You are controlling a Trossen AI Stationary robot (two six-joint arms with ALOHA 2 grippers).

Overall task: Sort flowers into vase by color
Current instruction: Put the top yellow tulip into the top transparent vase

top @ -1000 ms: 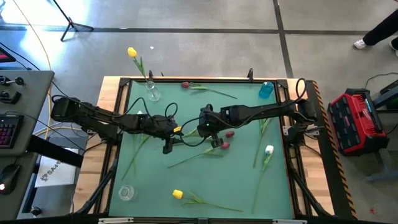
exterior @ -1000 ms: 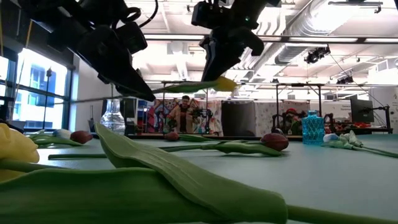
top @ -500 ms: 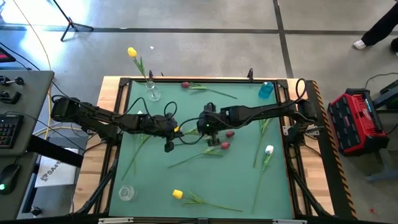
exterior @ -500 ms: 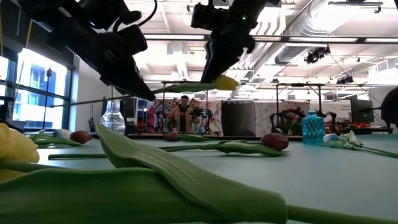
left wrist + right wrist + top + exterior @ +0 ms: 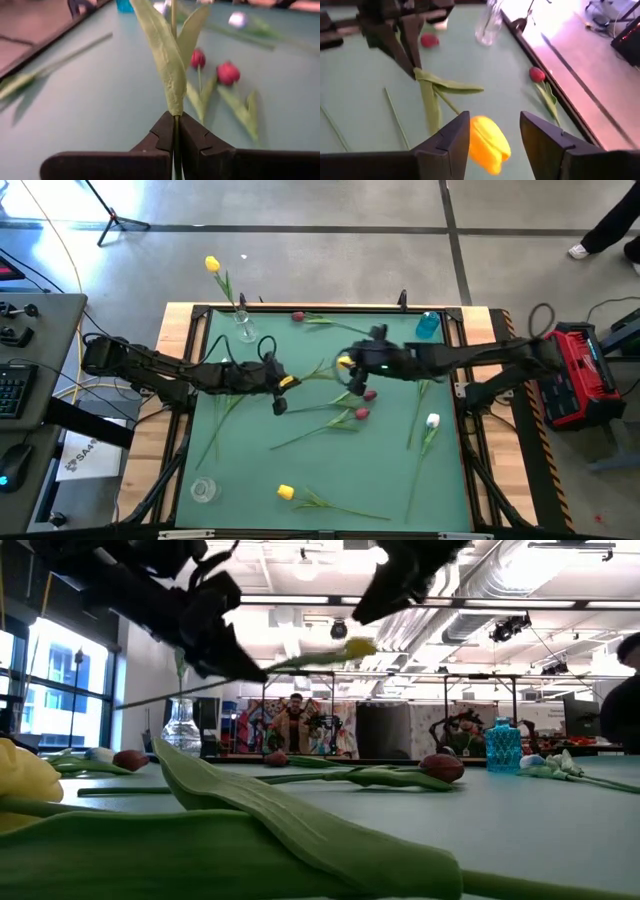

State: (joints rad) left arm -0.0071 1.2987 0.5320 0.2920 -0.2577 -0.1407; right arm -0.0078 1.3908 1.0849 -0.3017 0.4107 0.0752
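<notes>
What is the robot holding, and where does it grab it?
The left gripper pinches a yellow tulip by its stem. The right gripper holds nothing.

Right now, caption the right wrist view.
Open right gripper frames the yellow tulip, its stem held by the left gripper.

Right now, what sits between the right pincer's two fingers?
The yellow tulip head, in the right wrist view; the fingers stand apart from it. The left pincer clamps its stem.

One camera looks straight down, one skims level across the table (image 5: 400, 480) (both wrist cameras ride close above it).
</notes>
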